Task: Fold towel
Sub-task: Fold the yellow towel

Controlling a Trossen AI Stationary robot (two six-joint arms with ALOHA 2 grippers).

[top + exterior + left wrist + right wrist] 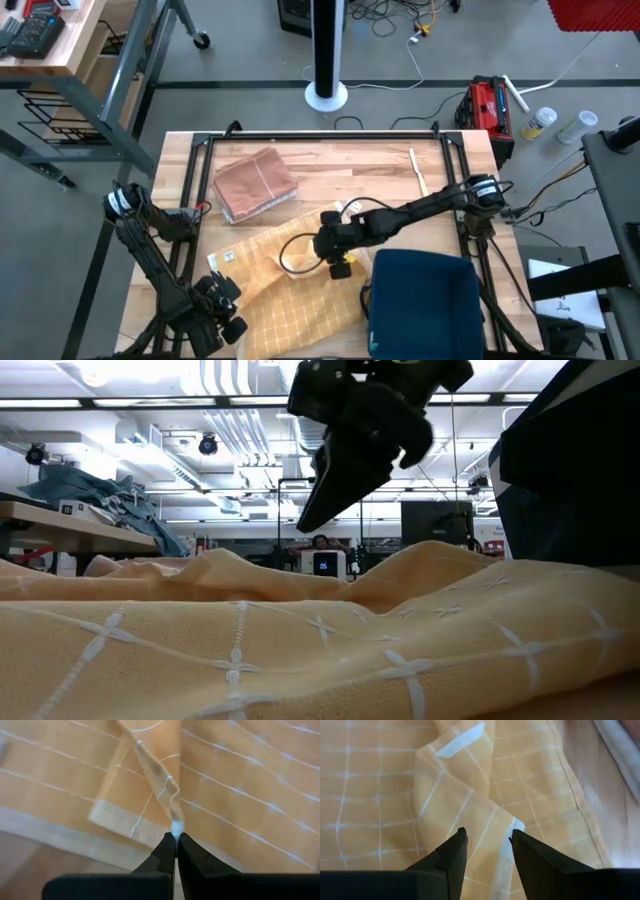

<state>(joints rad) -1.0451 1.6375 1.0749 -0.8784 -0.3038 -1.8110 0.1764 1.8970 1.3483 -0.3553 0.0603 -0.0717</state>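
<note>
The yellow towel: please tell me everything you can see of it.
The yellow towel is soft woven cloth with a thin white grid and a paler hem. It lies rumpled and partly folded over itself on the table's near half, beside a dark blue bin. The left hand is shut, pinching a raised edge. The right hand hovers open above a fold.

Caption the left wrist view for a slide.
Left tool shut on a pinched corner of the yellow towel, wood table showing beside it.
</note>
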